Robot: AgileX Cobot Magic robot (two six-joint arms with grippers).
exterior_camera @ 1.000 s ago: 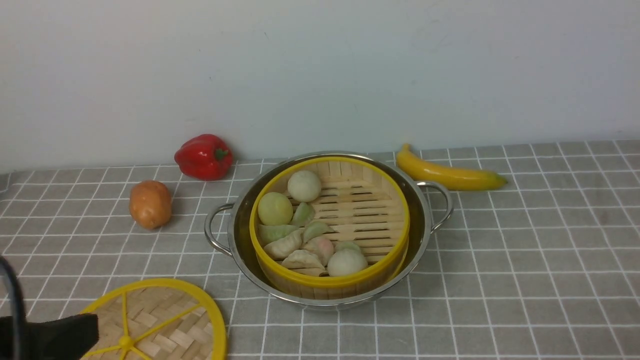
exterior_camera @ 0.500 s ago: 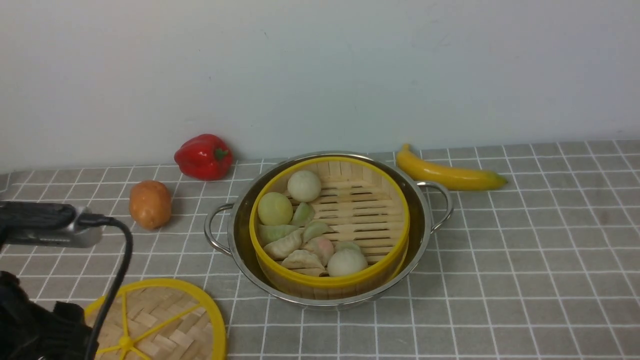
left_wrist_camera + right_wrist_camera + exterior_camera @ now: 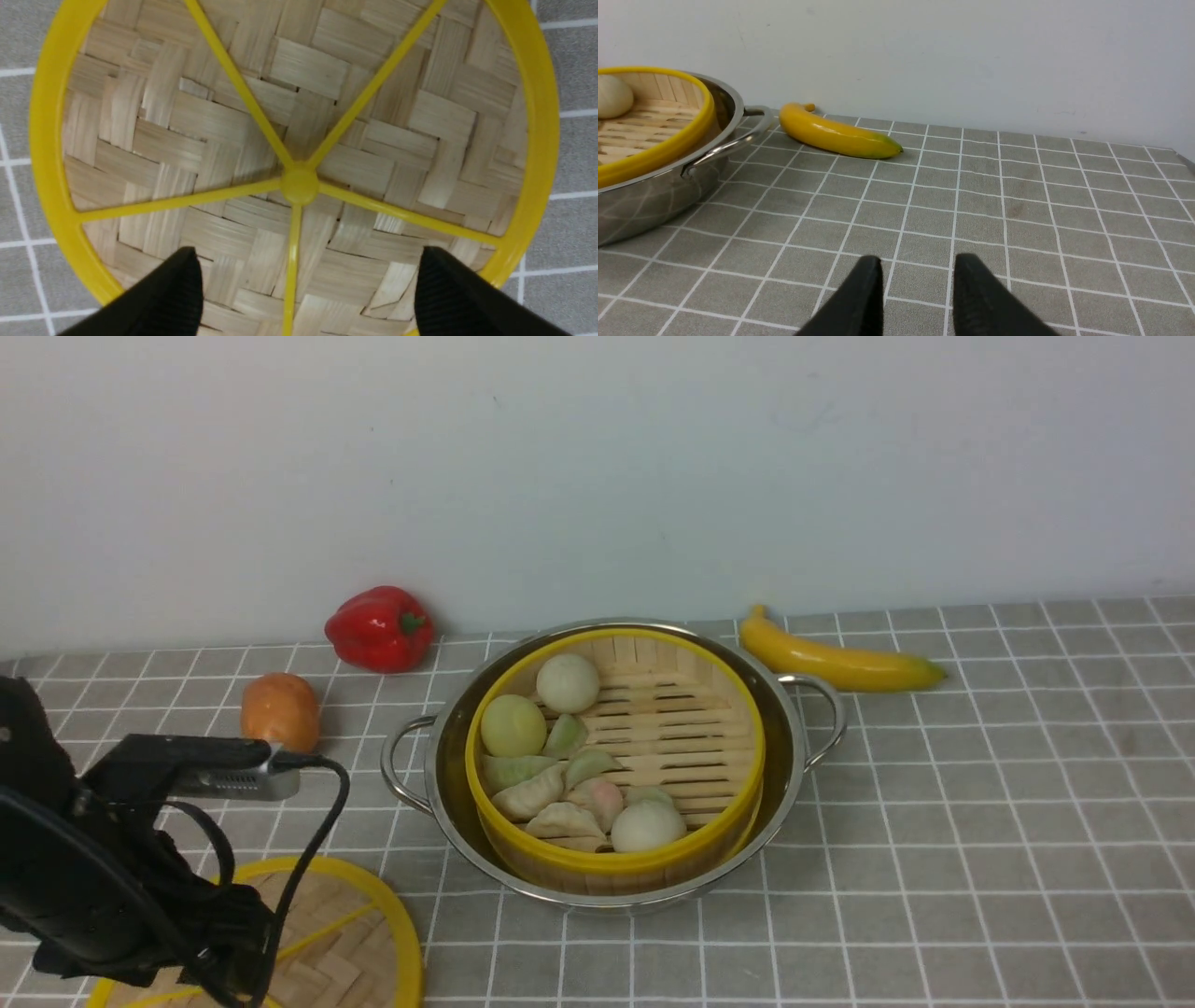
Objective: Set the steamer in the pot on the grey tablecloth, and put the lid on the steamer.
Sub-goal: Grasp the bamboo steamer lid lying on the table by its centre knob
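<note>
Two risks stood out for you at this moment. First, your left hand [image 3: 308, 261] hung spread wide just above the lid [image 3: 299, 140]. Its two black fingers [image 3: 173, 289] sat either side of one thin yellow spoke, nearer the rim than the hub. A pinch on that slim spoke could slip, I judged, or tip the flat disc so it swung from one edge. Second, a lid carried crooked could catch the yellow rim of the steamer [image 3: 653, 728] and land askew, or nudge the buns.

The lid lay flat on the tablecloth [image 3: 980, 784], at the near left of the tabletop, close to the pot [image 3: 789, 747] but not touching it. It was a round disc of pale woven bamboo, with a thick yellow rim and five yellow spokes meeting at a small hub. The steamer sat inside the pot, uncovered, with dumplings and buns on its slats. Your right hand [image 3: 917, 275] hovered low over bare cloth beside the pot, fingers slightly parted, holding nothing.
</note>
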